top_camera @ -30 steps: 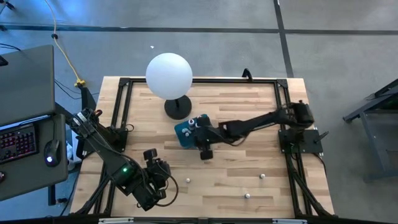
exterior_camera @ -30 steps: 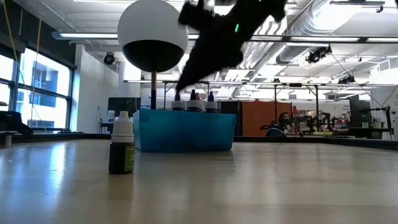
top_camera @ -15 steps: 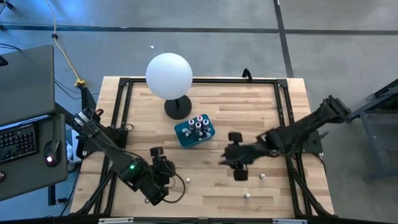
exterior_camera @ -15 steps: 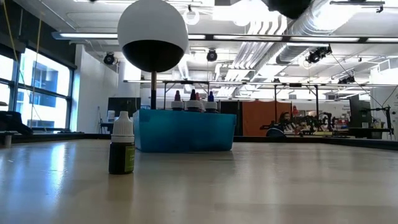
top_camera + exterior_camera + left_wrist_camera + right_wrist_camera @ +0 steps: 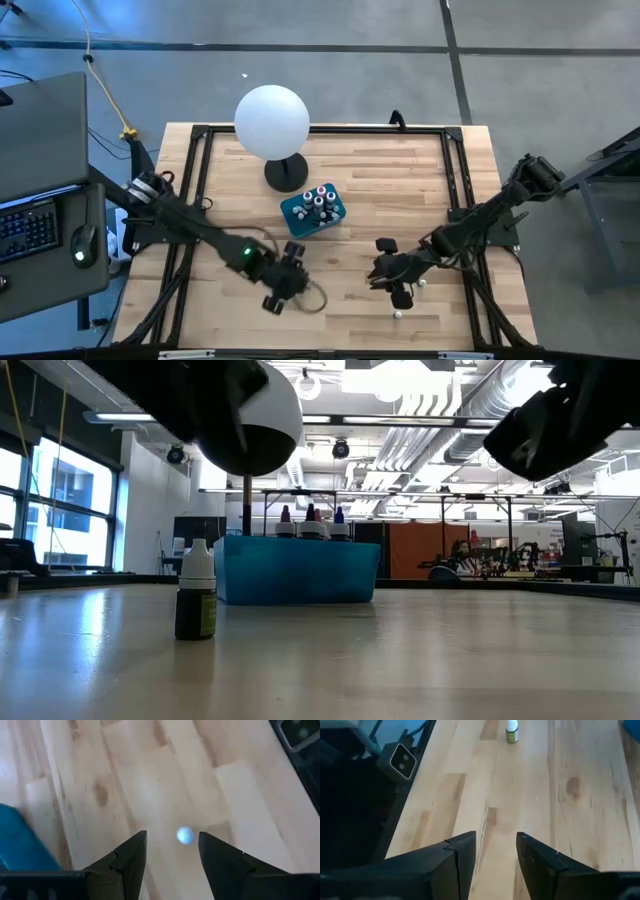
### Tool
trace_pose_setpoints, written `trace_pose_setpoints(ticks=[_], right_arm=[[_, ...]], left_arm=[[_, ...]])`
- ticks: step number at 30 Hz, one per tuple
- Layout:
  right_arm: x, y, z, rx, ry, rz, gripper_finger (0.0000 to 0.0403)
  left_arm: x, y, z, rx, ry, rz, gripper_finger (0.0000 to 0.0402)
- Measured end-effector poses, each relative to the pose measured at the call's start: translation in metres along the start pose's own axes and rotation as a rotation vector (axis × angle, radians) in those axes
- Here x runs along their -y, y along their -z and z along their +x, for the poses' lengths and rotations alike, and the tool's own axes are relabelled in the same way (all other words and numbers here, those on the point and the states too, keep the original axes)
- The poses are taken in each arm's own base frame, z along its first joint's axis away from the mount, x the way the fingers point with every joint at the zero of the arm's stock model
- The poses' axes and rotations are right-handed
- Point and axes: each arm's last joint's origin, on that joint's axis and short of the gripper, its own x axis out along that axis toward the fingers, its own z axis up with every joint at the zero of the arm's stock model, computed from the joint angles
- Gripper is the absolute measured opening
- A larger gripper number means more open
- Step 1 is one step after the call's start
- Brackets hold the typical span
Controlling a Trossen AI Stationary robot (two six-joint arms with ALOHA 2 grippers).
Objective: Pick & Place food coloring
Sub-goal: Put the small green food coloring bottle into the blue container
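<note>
The food coloring bottles are tiny and whitish. Several stand upright in the teal box (image 5: pixel 313 209), their caps showing above its rim (image 5: pixel 310 516). One loose bottle (image 5: pixel 185 834) stands on the table below my left gripper (image 5: pixel 172 836), between its open fingers and clear of both. In the high view my left gripper (image 5: pixel 292 284) hides that bottle. Another loose bottle (image 5: pixel 398 314) stands near the table's near edge. My right gripper (image 5: pixel 380 272) is open, near-right of the box, and holds nothing. It sees one bottle (image 5: pixel 511 731) far ahead.
The white ball lamp (image 5: pixel 272 121) stands on its dark foot behind the teal box. A dark bottle with a white cap (image 5: pixel 196 603) stands close to the low camera. Black frame rails (image 5: pixel 196 170) run along the table's edges. Bare wood lies between the two grippers.
My right gripper has left the teal box and swung toward the table's near-right part. My left gripper has slid toward the table's right, along the near side, and now stands over the loose bottle. No bottle has moved.
</note>
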Motion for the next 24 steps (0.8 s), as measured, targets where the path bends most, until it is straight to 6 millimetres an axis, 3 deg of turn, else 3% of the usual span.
trace_pose_setpoints(ticks=[7,12,19,24], right_arm=[[0.004,-0.003,0.0,0.017,0.004,0.002,0.0133],[0.004,-0.004,0.0,0.022,0.013,-0.001,0.0133],[0.004,-0.004,0.0,0.026,0.011,0.0,0.0133],[0.004,-0.004,0.0,0.026,0.012,0.0,0.0133]], left_arm=[[-0.021,0.002,0.044,-0.063,0.24,-0.025,0.0177],[-0.022,0.011,0.07,-0.134,0.247,-0.003,0.0177],[-0.019,0.016,0.087,-0.142,0.251,0.034,0.0177],[-0.019,0.015,0.088,-0.131,0.253,0.074,0.0177]])
